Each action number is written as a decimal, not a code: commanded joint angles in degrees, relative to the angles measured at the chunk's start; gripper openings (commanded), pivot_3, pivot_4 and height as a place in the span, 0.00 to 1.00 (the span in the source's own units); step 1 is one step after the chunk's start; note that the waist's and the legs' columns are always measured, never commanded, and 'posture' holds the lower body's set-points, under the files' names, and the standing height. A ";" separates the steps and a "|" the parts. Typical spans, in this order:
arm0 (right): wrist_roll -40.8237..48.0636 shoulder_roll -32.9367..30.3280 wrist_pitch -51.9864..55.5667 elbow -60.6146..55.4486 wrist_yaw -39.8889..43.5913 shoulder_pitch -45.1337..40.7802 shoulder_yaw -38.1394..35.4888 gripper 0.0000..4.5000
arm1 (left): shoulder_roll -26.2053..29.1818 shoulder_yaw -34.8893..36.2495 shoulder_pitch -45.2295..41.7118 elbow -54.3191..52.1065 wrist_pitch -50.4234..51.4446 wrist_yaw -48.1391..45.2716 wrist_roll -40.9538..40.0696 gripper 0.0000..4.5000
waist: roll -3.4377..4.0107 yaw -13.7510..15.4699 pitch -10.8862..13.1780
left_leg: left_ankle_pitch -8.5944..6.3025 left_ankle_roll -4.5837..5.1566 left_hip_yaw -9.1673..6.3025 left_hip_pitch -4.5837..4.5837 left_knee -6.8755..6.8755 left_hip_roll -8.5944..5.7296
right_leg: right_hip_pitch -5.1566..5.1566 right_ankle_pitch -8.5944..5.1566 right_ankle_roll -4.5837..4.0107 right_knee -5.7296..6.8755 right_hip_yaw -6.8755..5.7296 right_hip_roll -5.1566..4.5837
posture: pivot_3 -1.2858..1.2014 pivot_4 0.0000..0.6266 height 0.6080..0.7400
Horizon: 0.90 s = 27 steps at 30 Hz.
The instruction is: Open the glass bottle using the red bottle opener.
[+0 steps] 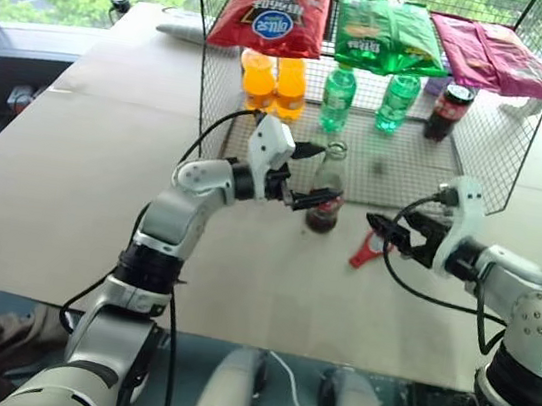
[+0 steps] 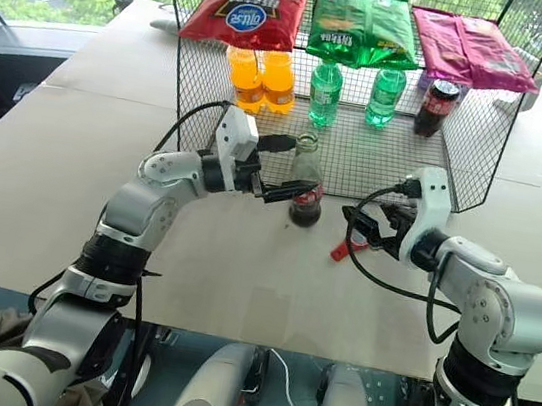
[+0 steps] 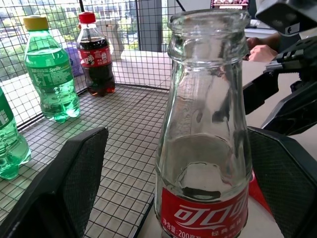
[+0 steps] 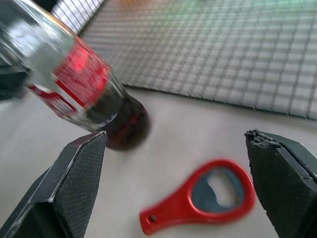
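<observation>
Glass bottle (image 2: 305, 183) upright between left gripper (image 2: 283, 191) fingers, seemingly uncapped; red bottle opener (image 2: 344, 249) on table.

Glass bottle (image 4: 84, 94) blurred, top cut off; base (image 3: 203, 218) cropped.

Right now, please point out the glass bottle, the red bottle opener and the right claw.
glass bottle (image 3: 205, 124): left wrist view, clear shoulder.
red bottle opener (image 4: 171, 213): right wrist view, handle.
right claw (image 2: 352, 221): right eye view, between fingertips.

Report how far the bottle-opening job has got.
Done: the glass bottle stands uncapped, its mouth bare. The red bottle opener lies on the table beside it. In hand: nothing; the left gripper is open around the bottle, the right gripper open above the opener. Left: nothing visible beyond pulling the arms back.
</observation>
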 commanded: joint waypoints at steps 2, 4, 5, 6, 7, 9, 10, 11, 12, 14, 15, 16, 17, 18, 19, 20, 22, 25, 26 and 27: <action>2.47 -0.33 -2.45 -2.63 -1.19 -0.50 -0.78 1.00 | 0.53 1.18 0.01 -2.90 0.41 -0.28 -0.85 0.99 | 0.00 -0.05 0.00 | 0.00 0.00 0.01 0.00 0.00 0.00 | 0.00 0.00 0.00 0.00 0.01 0.00 | 0.52 0.24 1.00; 3.04 -0.54 -3.12 -2.65 -1.53 -0.34 -0.51 1.00 | 0.66 1.21 0.09 -3.26 0.69 -0.53 -1.04 0.99 | 0.00 -0.07 0.00 | 0.00 0.00 0.01 0.00 0.00 0.00 | 0.00 0.00 0.00 0.00 0.01 0.01 | 0.52 0.24 1.00; 3.32 -0.57 -3.30 -2.61 -1.70 -0.32 -0.46 1.00 | 0.71 1.24 0.10 -3.39 0.81 -0.64 -1.10 0.99 | 0.00 -0.07 0.00 | 0.00 0.00 0.01 0.00 0.00 0.00 | 0.00 0.00 0.00 0.00 0.01 0.02 | 0.52 0.24 1.00; 3.57 -0.67 -3.63 -2.55 -1.92 -0.26 -0.30 1.00 | 0.75 1.29 0.11 -3.60 1.00 -0.71 -1.21 0.99 | 0.00 -0.07 0.00 | 0.00 0.00 0.01 0.00 0.00 0.00 | 0.00 0.00 -0.01 0.00 0.01 0.03 | 0.52 0.24 1.00; 3.75 -0.81 -4.02 -2.50 -2.15 -0.18 -0.09 1.00 | 0.78 1.32 0.12 -3.77 1.14 -0.72 -1.28 0.99 | 0.00 -0.07 0.00 | 0.00 0.00 0.01 0.00 0.00 0.00 | 0.00 0.00 -0.01 0.01 0.01 0.03 | 0.52 0.24 1.00; 4.28 -0.97 -4.59 -2.41 -2.53 -0.09 0.15 1.00 | 0.87 1.42 0.27 -4.44 1.62 -0.81 -1.71 0.99 | 0.00 -0.06 0.00 | 0.01 0.00 0.02 0.00 0.00 0.00 | 0.00 0.01 -0.01 0.01 0.01 0.03 | 0.52 0.24 1.00; 4.51 -1.08 -4.93 -2.33 -2.70 -0.07 0.24 1.00 | 0.95 1.45 0.34 -4.77 1.87 -0.78 -1.88 0.99 | 0.00 -0.06 0.00 | 0.01 0.00 0.02 0.00 0.00 0.00 | 0.01 0.01 0.00 0.01 0.01 0.03 | 0.52 0.24 1.00; 4.78 -1.19 -5.17 -2.26 -2.89 -0.04 0.31 1.00 | 1.03 1.50 0.41 -5.07 2.10 -0.74 -2.04 0.99 | 0.00 -0.06 0.00 | 0.01 0.00 0.02 0.00 0.01 0.00 | 0.01 0.01 -0.01 0.01 0.01 0.03 | 0.52 0.24 1.00; 5.05 -1.40 -5.48 -2.20 -3.02 0.00 0.45 1.00 | 1.11 1.54 0.46 -5.32 2.34 -0.66 -2.17 0.99 | 0.00 -0.05 0.00 | 0.01 0.00 0.01 0.00 0.01 0.00 | 0.02 0.01 -0.01 0.01 0.01 0.03 | 0.52 0.24 1.00; 5.50 -1.81 -6.11 -2.12 -3.29 0.10 0.79 1.00 | 1.23 1.60 0.52 -5.80 2.79 -0.50 -2.42 0.99 | 0.00 -0.06 0.00 | 0.01 0.00 0.01 0.00 0.01 0.00 | 0.02 0.01 0.00 0.01 0.01 0.04 | 0.52 0.24 1.00; 5.77 -1.91 -6.33 -2.09 -3.46 0.12 0.88 1.00 | 1.27 1.63 0.53 -6.07 3.04 -0.41 -2.52 0.99 | 0.00 -0.06 0.00 | 0.01 0.00 0.01 0.00 0.01 -0.01 | 0.02 0.01 0.00 0.01 0.01 0.04 | 0.52 0.24 1.00; 6.04 -1.97 -6.53 -2.11 -3.64 0.14 0.98 1.00 | 1.27 1.68 0.54 -6.37 3.37 -0.27 -2.61 0.99 | 0.00 -0.06 0.00 | 0.01 0.00 0.01 0.00 0.01 -0.01 | 0.02 0.01 0.00 0.01 0.01 0.04 | 0.52 0.24 1.00; 6.35 -2.03 -6.75 -2.12 -3.79 0.16 1.05 1.00 | 1.26 1.70 0.53 -6.66 3.65 -0.16 -2.67 0.99 | 0.00 -0.05 0.00 | 0.01 0.00 0.01 0.00 0.01 -0.01 | 0.02 0.01 0.00 0.01 0.01 0.04 | 0.52 0.24 1.00; 6.66 -2.05 -6.94 -2.13 -3.95 0.18 1.10 1.00 | 1.24 1.73 0.51 -6.97 3.93 -0.02 -2.74 0.99 | 0.00 -0.05 0.00 | 0.01 0.00 0.01 0.00 0.01 -0.01 | 0.02 0.01 0.00 0.01 0.01 0.05 | 0.52 0.24 1.00; 6.96 -2.07 -7.08 -2.13 -4.09 0.20 1.10 1.00 | 1.21 1.77 0.46 -7.29 4.27 0.15 -2.84 0.99 | 0.00 -0.06 0.00 | 0.01 0.00 0.01 0.00 0.01 -0.01 | 0.03 0.01 0.00 0.01 0.01 0.05 | 0.52 0.24 1.00; 7.25 -2.12 -7.20 -2.11 -4.25 0.23 1.10 1.00 | 1.19 1.80 0.43 -7.54 4.53 0.28 -2.91 0.99 | 0.00 -0.06 0.00 | 0.01 0.00 0.01 0.00 0.02 -0.01 | 0.03 0.01 0.00 0.01 0.01 0.05 | 0.52 0.24 1.00; 7.76 -2.40 -7.54 -2.22 -4.52 0.37 1.26 1.00 | 1.32 1.97 0.42 -8.27 5.25 0.43 -3.32 0.99 | 0.00 -0.05 0.00 | 0.01 0.00 0.00 0.01 0.03 -0.01 | 0.06 0.01 0.00 0.01 0.01 0.05 | 0.52 0.24 1.00; 8.16 -4.06 -9.25 -3.21 -4.16 1.37 2.23 1.00 | 2.20 2.85 0.80 -9.97 6.81 0.11 -4.66 0.99 | 0.00 -0.05 0.00 | 0.01 0.00 -0.01 0.01 0.05 -0.01 | 0.08 0.01 0.00 0.01 0.01 0.06 | 0.52 0.24 1.00; 8.43 -4.96 -10.14 -3.72 -3.63 1.95 2.68 1.00 | 2.53 3.15 0.96 -10.50 7.37 0.04 -5.11 0.99 | 0.00 -0.06 0.00 | 0.01 0.00 -0.01 0.00 0.05 -0.01 | 0.08 0.01 0.00 0.01 0.01 0.05 | 0.52 0.24 1.00; 8.70 -5.86 -11.01 -4.16 -3.12 2.54 3.03 1.00 | 2.85 3.45 1.15 -11.00 7.94 0.04 -5.52 0.99 | 0.00 -0.05 0.00 | 0.01 0.00 -0.01 0.01 0.05 -0.01 | 0.09 0.01 0.00 0.01 0.01 0.06 | 0.52 0.24 1.00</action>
